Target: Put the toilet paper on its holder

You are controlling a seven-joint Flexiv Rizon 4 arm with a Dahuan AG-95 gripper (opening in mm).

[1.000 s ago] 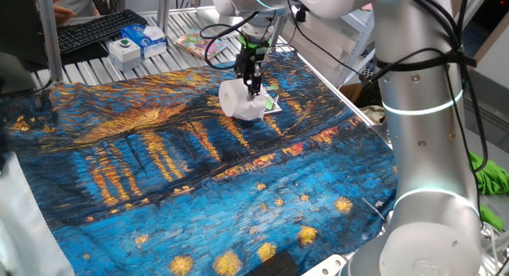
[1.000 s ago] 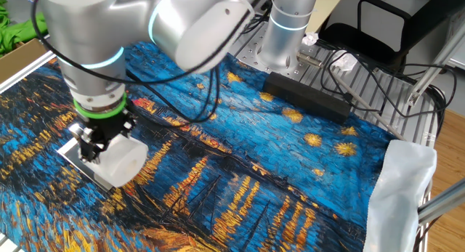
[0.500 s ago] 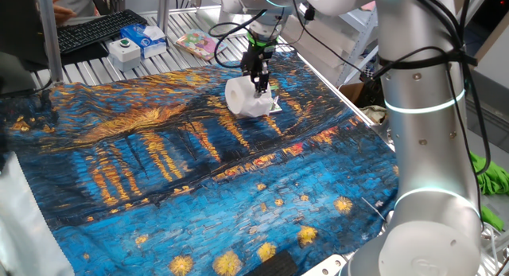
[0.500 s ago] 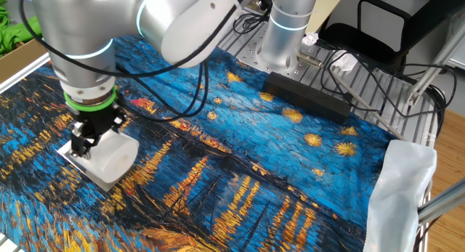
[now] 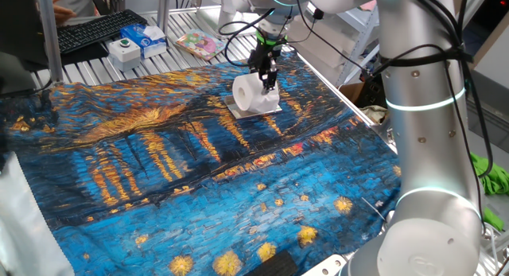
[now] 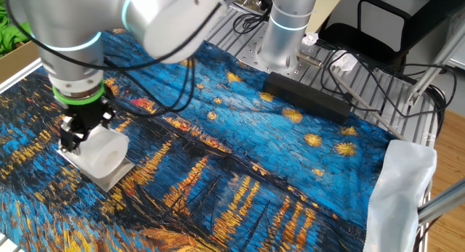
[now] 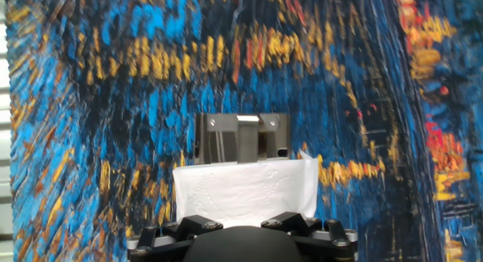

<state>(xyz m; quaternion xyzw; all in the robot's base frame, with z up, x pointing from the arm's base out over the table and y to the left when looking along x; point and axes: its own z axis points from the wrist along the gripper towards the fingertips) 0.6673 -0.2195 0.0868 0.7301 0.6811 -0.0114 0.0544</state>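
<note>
We are holding the toilet paper (image 5: pixel 250 94) in the gripper (image 5: pixel 266 79), which is pointing straight down in the upper middle of one fixed view. The jaws are standing wide, clamped on the curved sides of the roll, and the roll is lying on its side between them. In the other fixed view the gripper (image 6: pixel 78 133) is sitting at the left of the frame, and the toilet paper (image 6: pixel 103 152) is bulging out below the dark fingers (image 6: pixel 67 139).

The holder (image 5: pixel 269 107) is showing as a shiny flat plate right under the roll, its edge peeking out at the lower right of the roll in one fixed view. In the other fixed view the holder (image 6: pixel 98 175) is lying beneath the roll as a pale square. We cannot tell whether the roll is touching it.

In the hand view the toilet paper (image 7: pixel 245 189) is filling the lower middle, and the holder (image 7: pixel 243 137) is appearing just above it, with its upright part facing us.

Everything is sitting on a blue and orange painted cloth (image 5: pixel 159 165).
</note>
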